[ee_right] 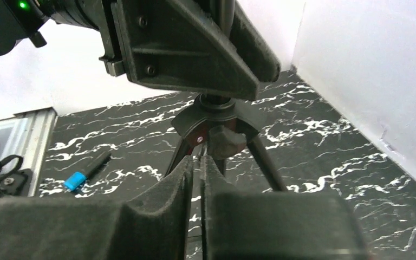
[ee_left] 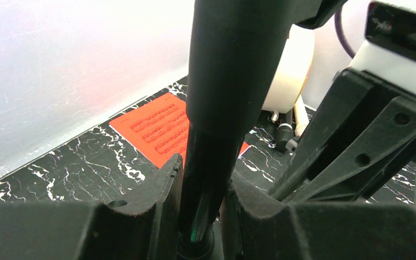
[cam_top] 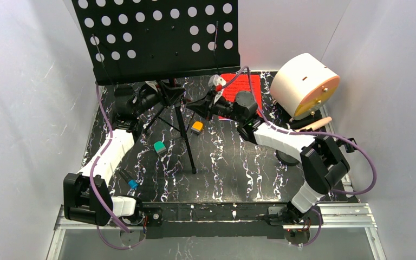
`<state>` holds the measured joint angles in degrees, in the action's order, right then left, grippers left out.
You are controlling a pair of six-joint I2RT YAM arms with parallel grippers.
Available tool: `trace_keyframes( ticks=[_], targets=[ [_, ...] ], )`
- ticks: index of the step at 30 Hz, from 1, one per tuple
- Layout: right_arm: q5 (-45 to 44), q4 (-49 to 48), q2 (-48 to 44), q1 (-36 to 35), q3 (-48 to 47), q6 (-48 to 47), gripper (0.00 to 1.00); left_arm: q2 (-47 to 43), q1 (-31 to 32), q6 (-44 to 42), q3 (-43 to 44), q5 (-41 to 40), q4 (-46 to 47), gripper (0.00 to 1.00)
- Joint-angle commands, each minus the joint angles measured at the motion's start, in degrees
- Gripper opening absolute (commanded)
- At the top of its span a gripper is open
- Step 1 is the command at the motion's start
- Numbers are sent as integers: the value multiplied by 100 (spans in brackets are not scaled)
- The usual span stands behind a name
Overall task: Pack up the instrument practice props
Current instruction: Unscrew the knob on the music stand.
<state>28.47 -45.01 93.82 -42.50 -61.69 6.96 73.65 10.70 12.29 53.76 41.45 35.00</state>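
You've got a blk rack [cam_top: 157,38] w/ round-hole pattern at the table's far edge, a red sheet [cam_top: 242,89] nr the far-right corner, a blk table [cam_top: 238,162] veined white, and orange [cam_top: 196,128] & teal [cam_top: 160,147] blocks mid-table.

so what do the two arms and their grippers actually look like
The left arm and right arm match: white shell links between black joint blocks, a purple cable looping along each. The left gripper and right gripper are all black, with chunky matt fingers.
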Motion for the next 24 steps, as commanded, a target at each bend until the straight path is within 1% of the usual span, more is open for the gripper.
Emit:
trace_keyframes(
  ticks=[1, 3, 4, 7, 10, 14, 24],
  targets=[
    [-434, -179, -305, 93, -111, 175, 27, 31, 46, 493, 65, 102, -633, 0],
    [-545, -474, -236, 116, -2, 686, 39, 44, 44, 500, 68, 116, -635, 0],
    [-545, -582, -182, 114, 11, 846, 43, 44, 44, 494, 73, 140, -635, 0],
    [-509, -882, -13, 113, 25, 1138, 50, 62, 46, 510, 82, 180, -635, 0],
    [-509, -1097, 113, 112, -3, 1271, 52, 58, 55, 504, 90, 234, -632, 0],
    [-463, -1133, 274, 123, -128, 1281, 53, 62, 55, 511, 95, 273, -626, 0],
    [-132, -1357, 720, 154, -485, 1368, 51, 71, 55, 520, 106, 328, -615, 0]
  ],
)
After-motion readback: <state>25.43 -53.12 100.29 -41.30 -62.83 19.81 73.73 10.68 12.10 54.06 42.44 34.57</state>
